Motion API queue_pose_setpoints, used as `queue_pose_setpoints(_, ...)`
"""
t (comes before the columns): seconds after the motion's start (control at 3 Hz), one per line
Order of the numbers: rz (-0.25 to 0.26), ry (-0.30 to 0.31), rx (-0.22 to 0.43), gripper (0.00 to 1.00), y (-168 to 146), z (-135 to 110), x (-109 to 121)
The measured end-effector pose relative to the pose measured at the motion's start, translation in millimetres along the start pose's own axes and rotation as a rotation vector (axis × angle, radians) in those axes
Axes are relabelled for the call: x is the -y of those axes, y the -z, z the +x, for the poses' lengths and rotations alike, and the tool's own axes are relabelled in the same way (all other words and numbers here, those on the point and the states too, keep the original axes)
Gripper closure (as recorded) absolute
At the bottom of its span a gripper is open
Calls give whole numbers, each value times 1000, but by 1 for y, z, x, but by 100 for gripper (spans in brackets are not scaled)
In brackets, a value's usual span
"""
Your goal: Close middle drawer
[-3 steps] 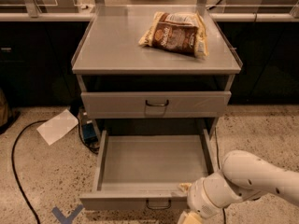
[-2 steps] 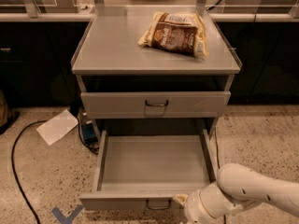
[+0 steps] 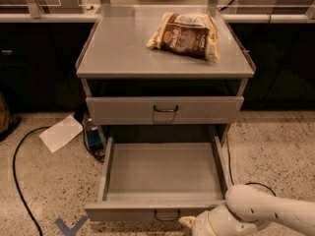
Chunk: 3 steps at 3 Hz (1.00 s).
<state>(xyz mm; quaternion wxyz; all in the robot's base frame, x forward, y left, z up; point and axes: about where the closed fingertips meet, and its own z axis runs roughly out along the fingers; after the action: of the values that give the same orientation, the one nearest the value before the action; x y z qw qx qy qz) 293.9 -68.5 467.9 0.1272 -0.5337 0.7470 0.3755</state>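
Note:
The middle drawer (image 3: 165, 173) is pulled far out of the grey cabinet; its plain grey tray is empty. Its low front panel (image 3: 123, 212) carries a small dark pull (image 3: 166, 215) near the bottom edge of the view. My gripper (image 3: 189, 223) sits at the bottom edge, just right of the pull and right at the front panel. The white arm (image 3: 266, 215) reaches in from the lower right. The upper drawer (image 3: 165, 109) is shut. The lowest drawer is hidden under the open one.
A brown snack bag (image 3: 184, 36) lies on the cabinet top (image 3: 123, 48). A white sheet of paper (image 3: 61, 132), a black cable (image 3: 19, 181) and a blue floor mark (image 3: 69, 226) lie on the speckled floor to the left. Dark counters stand behind.
My arm has moved left and lower in the view, bringing the gripper closer to the drawer's front panel and pull. The drawer stays pulled out.

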Motion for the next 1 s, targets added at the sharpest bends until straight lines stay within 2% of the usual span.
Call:
queue_pose_setpoints(0.33, -17, -8, 20, 0, -5, 0, 8)
queue_pose_setpoints(0.67, -24, -19, 68, 0, -10, -9, 42)
queue_pose_setpoints(1.0, -24, -19, 68, 0, -10, -9, 42)
